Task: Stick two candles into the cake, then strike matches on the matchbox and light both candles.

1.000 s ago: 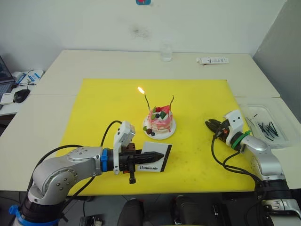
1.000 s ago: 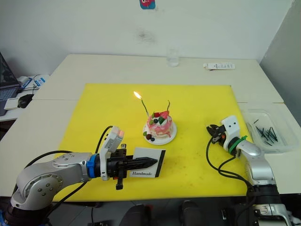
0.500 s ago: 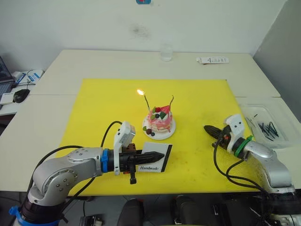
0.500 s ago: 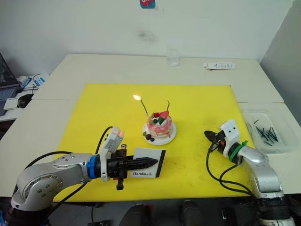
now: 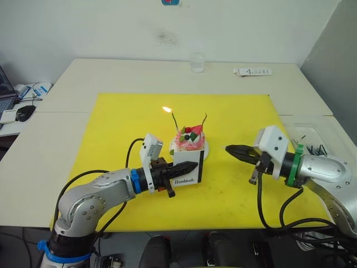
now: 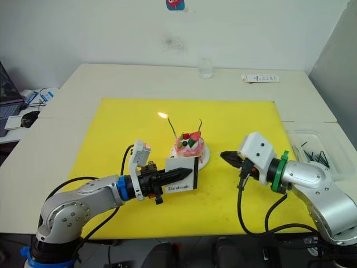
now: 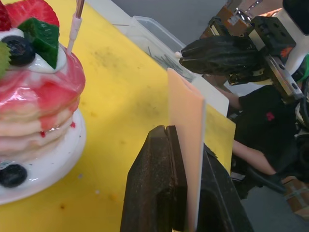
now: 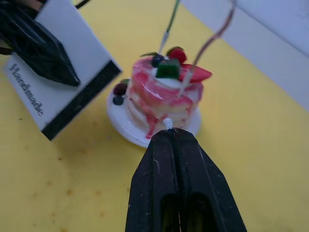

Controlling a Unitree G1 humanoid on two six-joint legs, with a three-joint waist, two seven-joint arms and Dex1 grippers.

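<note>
Currently both candles [image 5: 174, 119] are seated in the cake [image 5: 189, 143], centre of mat; one is lit, the second remains to be lit. Matchbox [image 5: 187, 172] is clamped upright by left gripper [image 5: 188, 167], just beside the cake. Right gripper [image 5: 228, 148] is closed on a match [image 8: 168, 122], of which only the whitish tip can be seen.

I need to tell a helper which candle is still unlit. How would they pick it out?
On the yellow mat stands a small pink cake with two thin candles. The unlit candle rises on the robot's right; its neighbour, the lit candle, carries a flame.
</note>
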